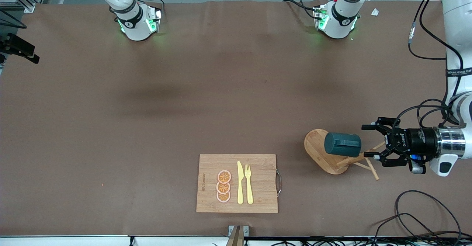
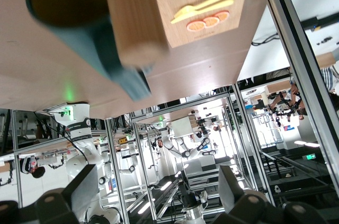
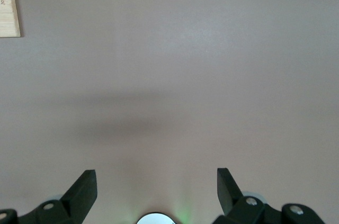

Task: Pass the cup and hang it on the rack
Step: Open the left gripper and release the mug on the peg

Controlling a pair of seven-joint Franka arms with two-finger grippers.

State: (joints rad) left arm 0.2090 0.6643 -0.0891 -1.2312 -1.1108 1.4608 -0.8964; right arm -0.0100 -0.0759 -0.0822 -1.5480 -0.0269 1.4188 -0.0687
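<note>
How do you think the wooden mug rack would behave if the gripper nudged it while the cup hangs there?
The rack would probably tip rather than slide: the cup hangs high on one side. Its thin pegs look likely to flex or snap. The open left gripper sits close beside them.

Even, bright overhead light; soft blurred shadows smear the brown table cloth (image 1: pixel 147 91). Green glow at the arm bases. Left wrist view: small dark teal mug (image 2: pixel 79 17) close and blurred.
</note>
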